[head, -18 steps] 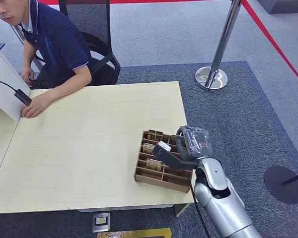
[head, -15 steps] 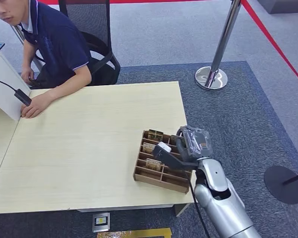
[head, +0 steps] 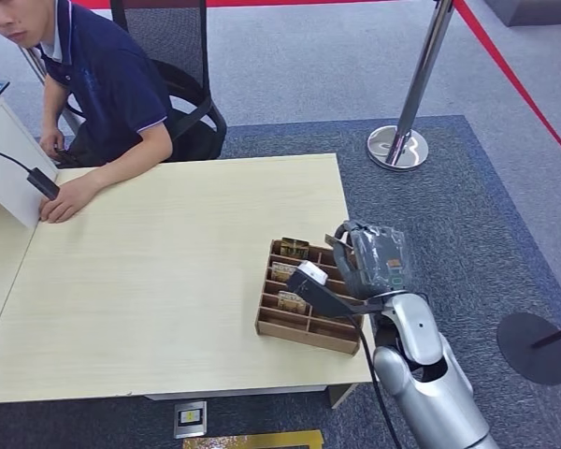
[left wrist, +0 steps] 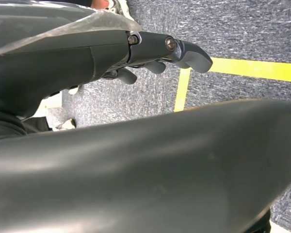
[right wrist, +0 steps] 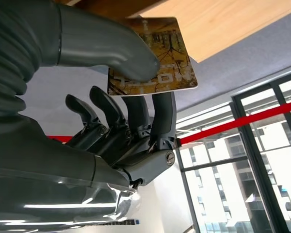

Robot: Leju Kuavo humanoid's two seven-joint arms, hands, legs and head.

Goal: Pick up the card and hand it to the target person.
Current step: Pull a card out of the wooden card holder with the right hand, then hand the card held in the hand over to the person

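Note:
My right hand (head: 375, 262) hovers over the right end of a wooden compartment box (head: 306, 329) at the table's front right corner. In the right wrist view the hand (right wrist: 129, 121) pinches a yellow-brown printed card (right wrist: 169, 65) between the thumb (right wrist: 111, 48) and the fingers below it. More cards (head: 294, 248) stand in the box's slots. The person (head: 101, 84) sits at the far left corner, one hand (head: 65, 198) resting flat on the table. My left hand (left wrist: 155, 53) hangs beside my body with its fingers stretched out and nothing in them.
The light wooden table (head: 165, 271) stretches between the box and the person. A white device with a black cable (head: 13, 173) stands at the far left. A chrome barrier post (head: 399, 145) with red tape stands on the carpet beyond the table's right end.
My right hand has shifted a little to the right and up over the box's right end. The person has not moved.

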